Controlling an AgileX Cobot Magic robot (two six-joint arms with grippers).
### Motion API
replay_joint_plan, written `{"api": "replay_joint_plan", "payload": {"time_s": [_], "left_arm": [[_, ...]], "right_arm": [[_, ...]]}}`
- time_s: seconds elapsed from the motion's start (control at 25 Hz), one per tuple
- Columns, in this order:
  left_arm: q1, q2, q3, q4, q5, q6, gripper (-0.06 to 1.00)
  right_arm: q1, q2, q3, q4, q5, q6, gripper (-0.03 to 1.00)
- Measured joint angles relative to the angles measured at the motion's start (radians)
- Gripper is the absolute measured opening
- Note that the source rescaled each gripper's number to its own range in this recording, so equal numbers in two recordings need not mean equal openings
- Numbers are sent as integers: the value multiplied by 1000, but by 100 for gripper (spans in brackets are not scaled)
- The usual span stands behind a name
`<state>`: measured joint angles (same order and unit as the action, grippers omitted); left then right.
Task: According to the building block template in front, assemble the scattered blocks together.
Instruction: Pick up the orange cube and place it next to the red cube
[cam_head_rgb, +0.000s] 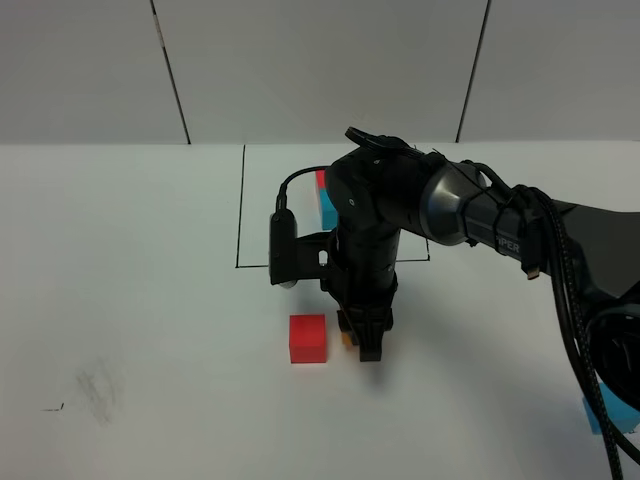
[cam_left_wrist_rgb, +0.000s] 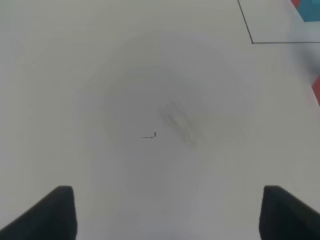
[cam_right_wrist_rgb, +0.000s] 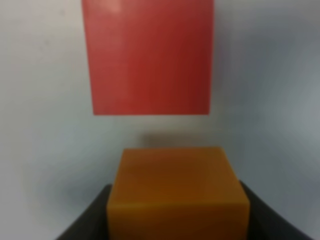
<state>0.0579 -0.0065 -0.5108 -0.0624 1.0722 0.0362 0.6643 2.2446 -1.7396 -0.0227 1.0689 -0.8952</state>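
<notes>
A white table (cam_head_rgb: 150, 280) runs back to a pale panelled wall (cam_head_rgb: 320, 70) with dark seams.

The orange cube (cam_right_wrist_rgb: 175, 192) sits between the dark fingers (cam_right_wrist_rgb: 87, 220) of the right gripper (cam_head_rgb: 365, 345), which is closed on it from both sides. The wrist view shows one face and the top of the cube clearly. From the high camera only a sliver of orange shows beside the gripper's tip. Whether the cube rests on the table or is raised off it cannot be told.

The red cube (cam_head_rgb: 308, 338) lies flat on the table just beside the orange one, with a narrow shadowed gap between them.

The light blue cube (cam_head_rgb: 597, 415) is well apart, at the near right edge of the high view, mostly covered by the right arm's cables.

The template (cam_head_rgb: 323, 200) stands farther back inside the black rectangle (cam_head_rgb: 241, 210). The right arm hides most of it, leaving only an edge of red and blue showing.

The left gripper (cam_left_wrist_rgb: 172, 215) has its jaws spread wide with nothing between them, above bare table marked by a grey smudge (cam_left_wrist_rgb: 177, 122) and a small black mark (cam_left_wrist_rgb: 150, 135). It does not appear in the high view.
</notes>
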Motion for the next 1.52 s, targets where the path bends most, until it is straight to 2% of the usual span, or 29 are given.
{"api": "replay_joint_plan", "payload": {"time_s": [0.44, 0.72, 1.52], "left_arm": [[0, 0, 0, 0, 0, 0, 79], [0, 0, 0, 0, 0, 0, 79], [0, 0, 0, 0, 0, 0, 79]], "right_arm": [[0, 5, -2, 92, 0, -16, 0], [0, 5, -2, 95, -36, -16, 0], [0, 69, -7, 100, -46, -16, 0]]}}
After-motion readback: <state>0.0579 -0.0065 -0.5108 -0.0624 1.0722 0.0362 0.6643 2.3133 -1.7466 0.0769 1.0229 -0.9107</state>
